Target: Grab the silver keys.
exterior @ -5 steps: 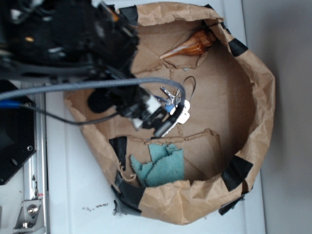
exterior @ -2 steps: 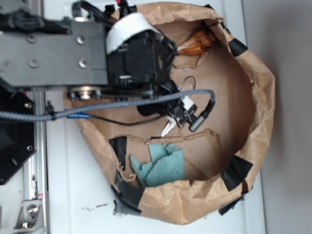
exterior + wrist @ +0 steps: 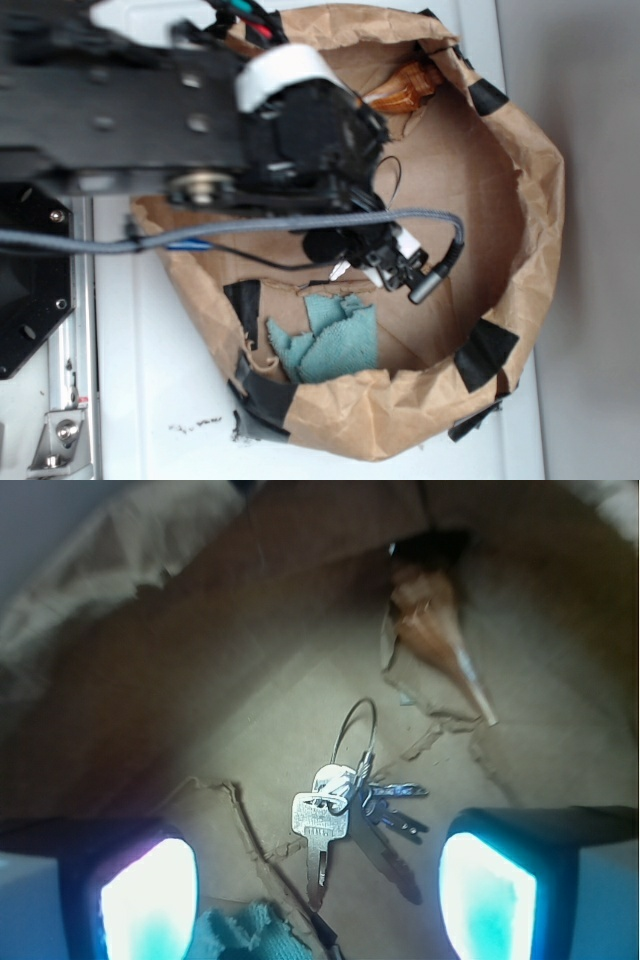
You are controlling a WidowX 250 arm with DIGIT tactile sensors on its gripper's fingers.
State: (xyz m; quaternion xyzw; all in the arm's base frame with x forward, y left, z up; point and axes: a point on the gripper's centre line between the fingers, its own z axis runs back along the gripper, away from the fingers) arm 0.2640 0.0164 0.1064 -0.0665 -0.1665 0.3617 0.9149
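Shifted rightward since a second ago, my gripper [image 3: 320,880] hangs wide open and empty above the silver keys [image 3: 350,815], lower centre of the wrist view; grasp not yet made.

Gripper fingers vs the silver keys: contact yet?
Apart. The wrist view shows the silver keys lying on the cardboard floor between the two fingers, with bare cardboard visible on each side. The gripper is open above them.
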